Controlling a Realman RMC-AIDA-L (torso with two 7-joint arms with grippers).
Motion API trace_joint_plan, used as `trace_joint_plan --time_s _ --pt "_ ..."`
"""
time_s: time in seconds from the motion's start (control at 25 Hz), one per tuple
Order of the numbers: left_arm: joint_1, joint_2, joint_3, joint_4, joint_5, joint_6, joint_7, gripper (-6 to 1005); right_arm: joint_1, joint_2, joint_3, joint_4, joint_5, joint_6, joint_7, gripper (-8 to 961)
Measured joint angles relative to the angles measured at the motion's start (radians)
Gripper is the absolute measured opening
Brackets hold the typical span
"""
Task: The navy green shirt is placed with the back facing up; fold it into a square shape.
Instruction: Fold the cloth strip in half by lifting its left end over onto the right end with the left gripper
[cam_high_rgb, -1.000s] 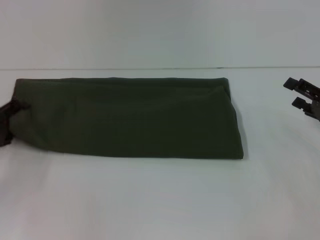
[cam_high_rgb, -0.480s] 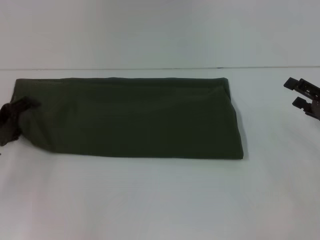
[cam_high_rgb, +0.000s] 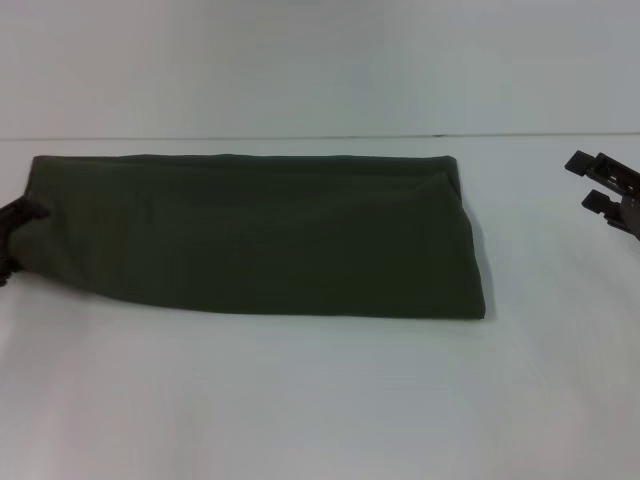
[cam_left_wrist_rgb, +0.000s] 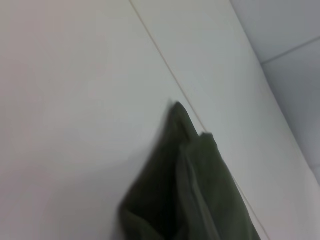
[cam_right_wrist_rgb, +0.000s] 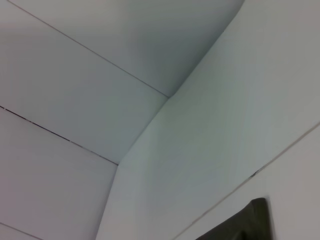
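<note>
The navy green shirt lies on the white table folded into a long flat band running left to right, plain side up. My left gripper is at the band's left end, touching the cloth at the picture's edge. The left wrist view shows that end of the shirt close up, with layered folds. My right gripper is open and empty, hovering well to the right of the shirt's right end. A dark corner of the shirt shows in the right wrist view.
A seam in the table runs just behind the shirt, with more tabletop beyond it. Bare tabletop lies in front of the shirt and to its right.
Half a second ago the shirt's left end was bunched and raised at my left gripper. Now it is still bunched and the gripper sits farther left. The right gripper has barely moved.
</note>
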Motion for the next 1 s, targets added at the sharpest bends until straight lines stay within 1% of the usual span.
trace_joint_plan --time_s 0.16,0.36,0.44,0.64,1.0 --pt "-0.001 -0.001 0.002 0.006 -0.001 -0.009 -0.005 915 0.002 0.000 0.000 0.000 0.000 0.002 0.000 927" --pt "-0.027 0.000 0.021 -0.024 0.006 -0.035 0.000 913 0.003 -0.001 0.000 0.000 0.000 0.003 0.002 927" --pt "-0.028 0.001 0.034 -0.021 0.005 -0.036 0.001 912 0.003 -0.002 0.000 0.000 0.000 0.003 0.002 927" --pt "-0.022 -0.005 0.038 -0.002 -0.001 -0.031 0.002 780 0.003 -0.002 0.002 0.000 0.000 0.008 0.002 927" --pt "-0.029 -0.005 0.051 -0.002 0.007 -0.045 0.009 579 0.004 -0.002 0.004 0.000 0.000 0.009 0.002 928"
